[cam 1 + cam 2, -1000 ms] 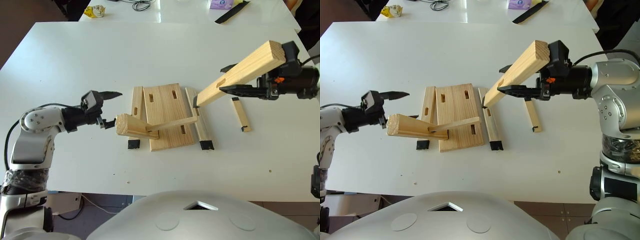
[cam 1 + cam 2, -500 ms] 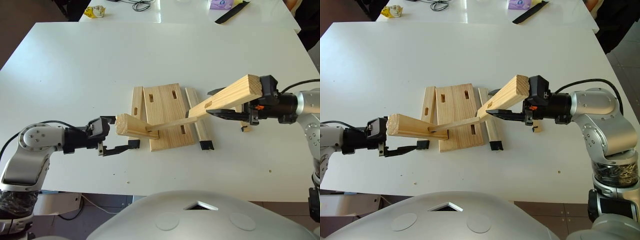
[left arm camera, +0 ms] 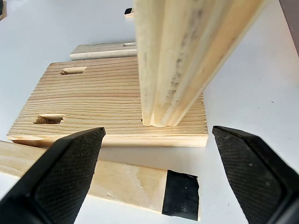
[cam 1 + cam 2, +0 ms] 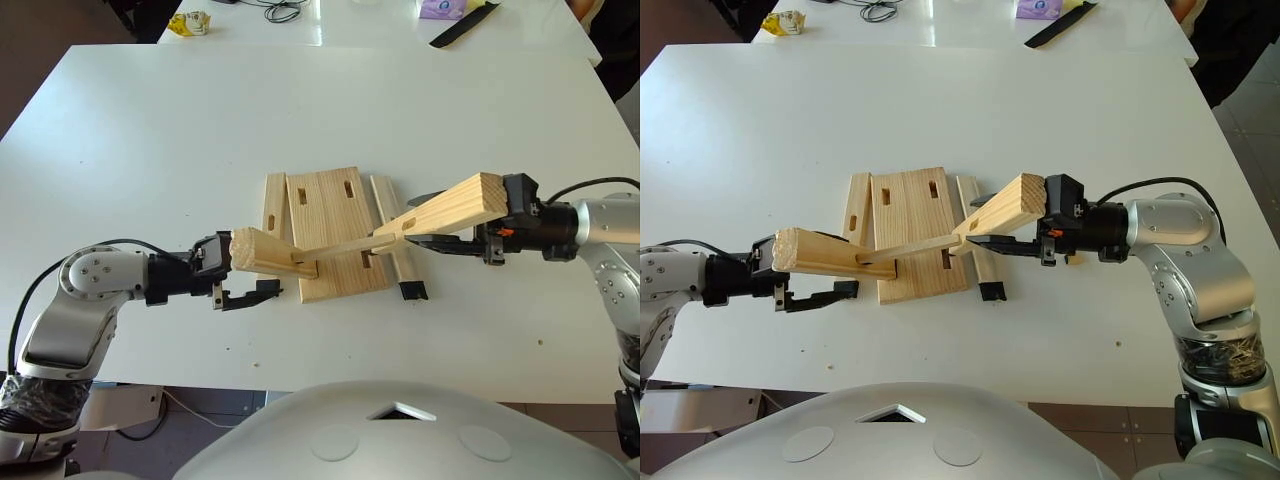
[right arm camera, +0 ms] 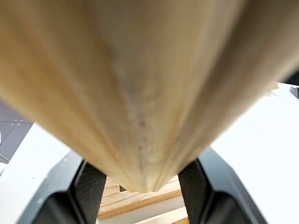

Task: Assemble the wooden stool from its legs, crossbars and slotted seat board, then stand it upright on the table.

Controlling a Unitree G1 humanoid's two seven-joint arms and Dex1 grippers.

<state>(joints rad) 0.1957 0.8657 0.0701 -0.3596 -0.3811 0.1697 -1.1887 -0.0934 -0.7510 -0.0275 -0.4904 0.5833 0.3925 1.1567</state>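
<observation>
Right claw (image 4: 983,222): clamped on the right leg (image 4: 452,204), one finger on each broad face, the grip low on the leg near where the crossbar (image 4: 345,245) enters it. The leg slopes up and back over the claw's wrist, with its far end in the air.

Left claw (image 3: 159,132): wide open, holding nothing. The butt of the left leg (image 4: 262,252) sits between its fingers (image 3: 70,163) without touching either one. That leg runs ahead of the claw to the crossbar's other end.

The seat board (image 4: 330,215) lies flat on the surface (image 4: 150,130), just beyond the left claw's tips and below the crossbar. Two spare legs flank it, one (image 4: 273,205) on the left claw's side and one (image 4: 398,245) under the right claw's tips.

Handling, my read:
- The wood looks like dry softwood, so it should be stiff and light. The bare grain ought to give the pads good friction.
- The legs have rounded edges, so I'd grip on the flat faces and not on the corners.
- The thin crossbar and its joints look like the weak point. A grip far out on a leg would lever on the joint, so I'd hold close to it.

Arms: the left forearm is low and nearly level, stretched along the surface. The right elbow is bent outward with the forearm level and pointing inward. The two claws face each other along the line of the crossbar.
</observation>
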